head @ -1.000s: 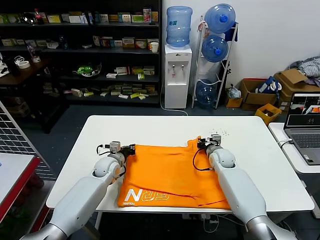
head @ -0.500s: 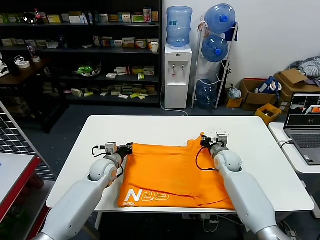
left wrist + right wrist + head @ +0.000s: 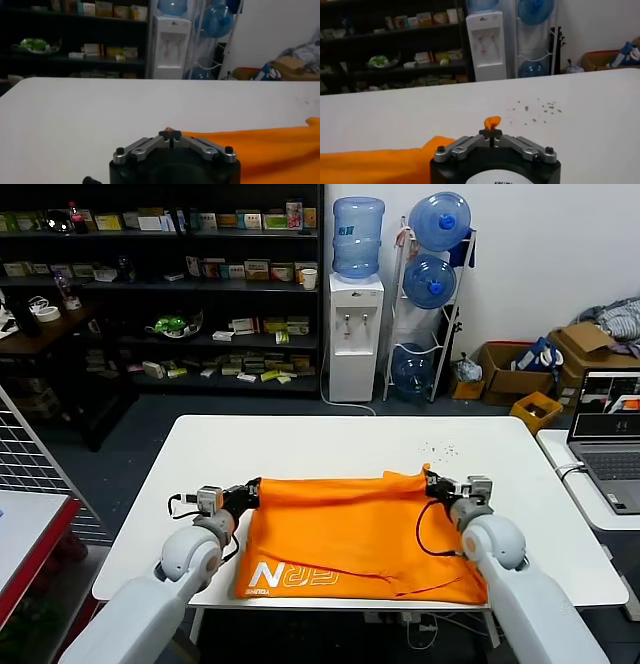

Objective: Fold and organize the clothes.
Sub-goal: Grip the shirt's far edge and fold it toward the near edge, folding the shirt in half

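A bright orange T-shirt [image 3: 350,539] is spread across the near half of a white table [image 3: 300,444], its white block lettering [image 3: 295,576] at the near left corner. The far left corner of the shirt is pinched in the closed fingers of the left gripper [image 3: 250,492], and the far right corner is pinched in the closed right gripper [image 3: 432,483], a small tuft of orange cloth [image 3: 492,121] being seen above its fingertips. The far edge is stretched between them

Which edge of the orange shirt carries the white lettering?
The T-shirt's near edge, by the robot's left: white lettering is there, while the far edge is plain.
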